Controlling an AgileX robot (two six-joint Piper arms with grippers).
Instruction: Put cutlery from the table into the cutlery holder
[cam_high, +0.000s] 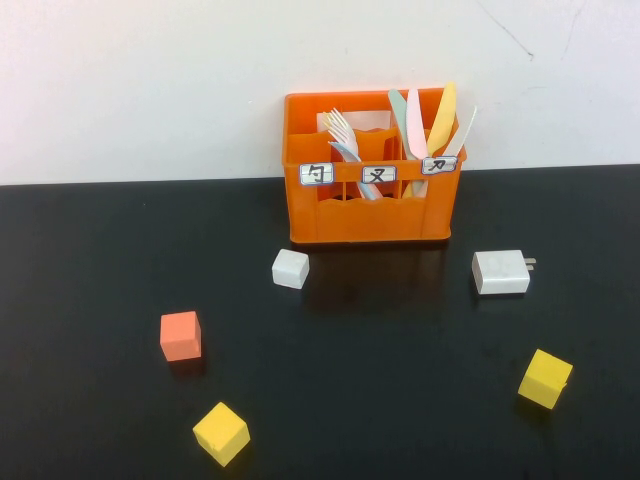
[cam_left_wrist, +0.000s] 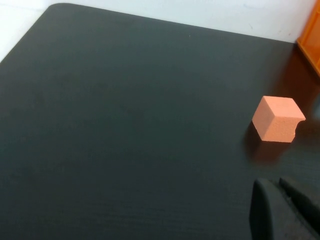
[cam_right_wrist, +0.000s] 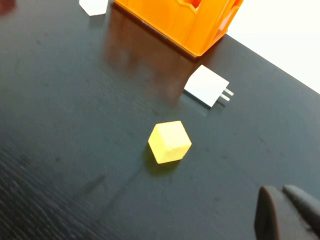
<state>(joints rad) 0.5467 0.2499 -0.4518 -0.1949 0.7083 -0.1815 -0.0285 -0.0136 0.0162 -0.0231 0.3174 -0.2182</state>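
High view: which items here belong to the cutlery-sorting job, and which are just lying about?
Job items:
- cutlery holder
- cutlery, all standing in the holder
- table
- left gripper and right gripper, each only in its own wrist view, holding nothing

Lying about:
- white block
- white charger plug
- orange block
- two yellow blocks

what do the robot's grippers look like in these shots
Little of them shows. The left gripper appears in the left wrist view as two matte black fingers with rounded tips, at the frame's corner over the black table. The right gripper looks the same in the right wrist view: dark, blunt fingers. No cables or markings are visible, and neither arm shows in the high view.
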